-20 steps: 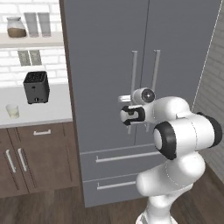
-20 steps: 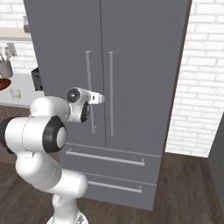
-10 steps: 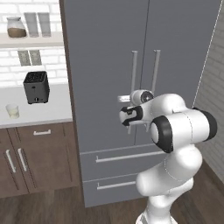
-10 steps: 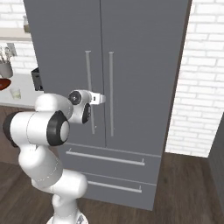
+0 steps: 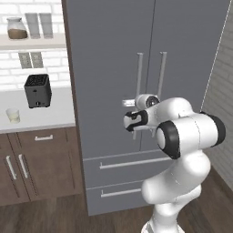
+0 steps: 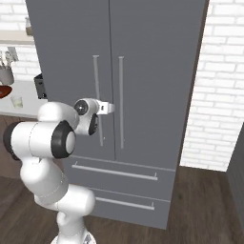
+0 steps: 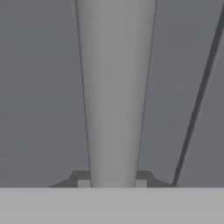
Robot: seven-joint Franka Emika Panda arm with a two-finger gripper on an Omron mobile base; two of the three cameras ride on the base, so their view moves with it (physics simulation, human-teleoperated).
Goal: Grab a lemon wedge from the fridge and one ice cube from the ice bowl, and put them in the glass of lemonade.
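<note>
Fridge (image 5: pixel 109 68) stands shut, with two doors, two vertical bar handles and two drawers below. Gripper (image 7: pixel 112 183) has its two fingertips pressed on both sides of the left handle (image 7: pixel 114 87). One glass of lemonade (image 5: pixel 13 115) sits on the counter (image 5: pixel 45 116), near one toaster (image 5: pixel 37 90).

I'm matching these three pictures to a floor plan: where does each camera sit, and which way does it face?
Left base view: behind the arm's left, facing the fridge and toaster; arm at lower right.
Right base view: behind its right, facing the fridge and brick wall; arm at lower left.
Hand view: on the hand, looking along the pincer at the left door's handle, its tips either side.
Both base views share fridge, handles, arm.
</note>
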